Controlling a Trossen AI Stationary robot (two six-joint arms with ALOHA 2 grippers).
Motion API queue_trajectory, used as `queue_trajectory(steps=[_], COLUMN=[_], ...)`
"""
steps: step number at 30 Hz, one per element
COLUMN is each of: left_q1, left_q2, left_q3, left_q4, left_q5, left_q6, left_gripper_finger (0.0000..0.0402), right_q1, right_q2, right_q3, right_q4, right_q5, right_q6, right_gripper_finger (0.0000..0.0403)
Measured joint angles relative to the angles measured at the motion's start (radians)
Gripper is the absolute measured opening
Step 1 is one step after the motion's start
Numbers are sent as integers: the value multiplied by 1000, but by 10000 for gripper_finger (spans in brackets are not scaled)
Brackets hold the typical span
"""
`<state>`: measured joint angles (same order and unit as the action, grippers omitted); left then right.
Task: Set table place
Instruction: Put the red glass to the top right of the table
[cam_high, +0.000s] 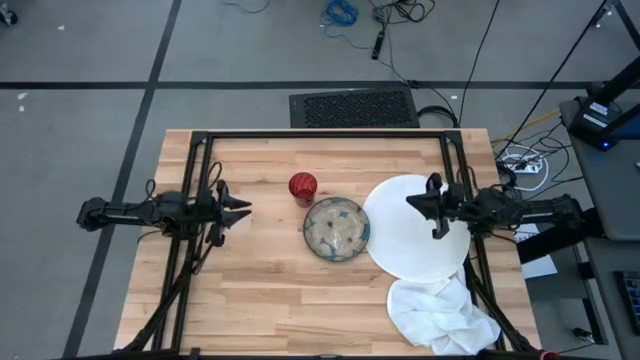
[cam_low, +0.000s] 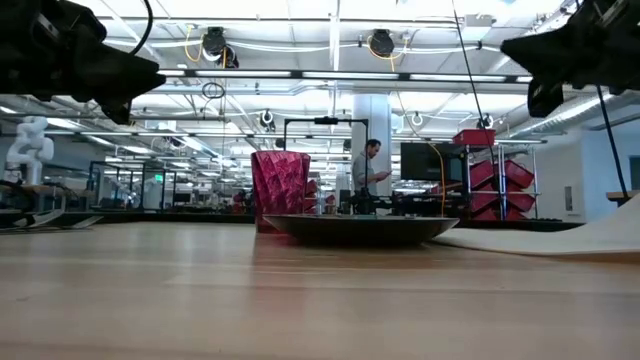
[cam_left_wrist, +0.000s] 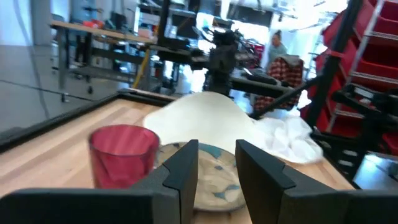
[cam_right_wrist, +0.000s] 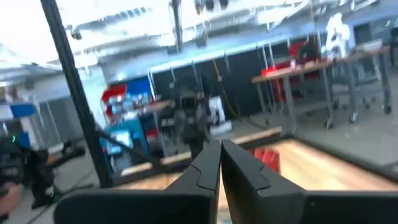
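Note:
A red faceted cup (cam_high: 303, 186) stands upright on the wooden table (cam_high: 250, 300). Beside it a blue-green patterned bowl (cam_high: 337, 229) rests on its base. A large white plate (cam_high: 400, 245) lies flat to the bowl's right. My left gripper (cam_high: 243, 208) hovers open and empty above the table's left part, pointing toward the cup and bowl; its fingers show in the left wrist view (cam_left_wrist: 217, 149). My right gripper (cam_high: 412, 201) hovers shut and empty above the plate, pointing toward the table's left; it also shows in the right wrist view (cam_right_wrist: 221, 146).
A crumpled white cloth (cam_high: 440, 315) lies at the near right corner, touching the plate's near edge. The black tube frame (cam_high: 320, 135) runs around the table. Bare wood lies at the near left. A person (cam_low: 368, 165) stands far off in the room.

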<state>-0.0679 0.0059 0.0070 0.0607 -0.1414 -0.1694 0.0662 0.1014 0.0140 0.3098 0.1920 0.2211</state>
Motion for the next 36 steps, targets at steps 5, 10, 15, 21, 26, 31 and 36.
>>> queue_trajectory(steps=[5, 10, 15, 21, 26, 31, 36], left_q1=[0, 0, 0, 0, 0, 0, 0], left_q2=[0, 0, 0, 0, 0, 0, 0], left_q3=[0, 0, 0, 0, 0, 0, 0], left_q4=[74, 134, 146, 141, 141, 142, 144], left_q5=[-53, -69, -122, -125, -125, -125, -127], left_q6=[34, 134, 181, 183, 178, 201, 211], left_gripper_finger=[93, 93, 93, 93, 93, 93, 93], right_q1=[39, 43, 36, 33, 28, -2, -51], right_q2=[237, 514, 771, 1004, 1141, 1263, 1407], right_q3=[46, 205, 394, 579, 697, 816, 986], right_q4=[83, 123, 120, 115, 118, 92, -29], right_q5=[122, 128, 171, 169, 169, 157, 59], right_q6=[-39, -84, -158, -273, -336, -338, -339], right_gripper_finger=[0, 0, 0, 3, 32, 99, 173])
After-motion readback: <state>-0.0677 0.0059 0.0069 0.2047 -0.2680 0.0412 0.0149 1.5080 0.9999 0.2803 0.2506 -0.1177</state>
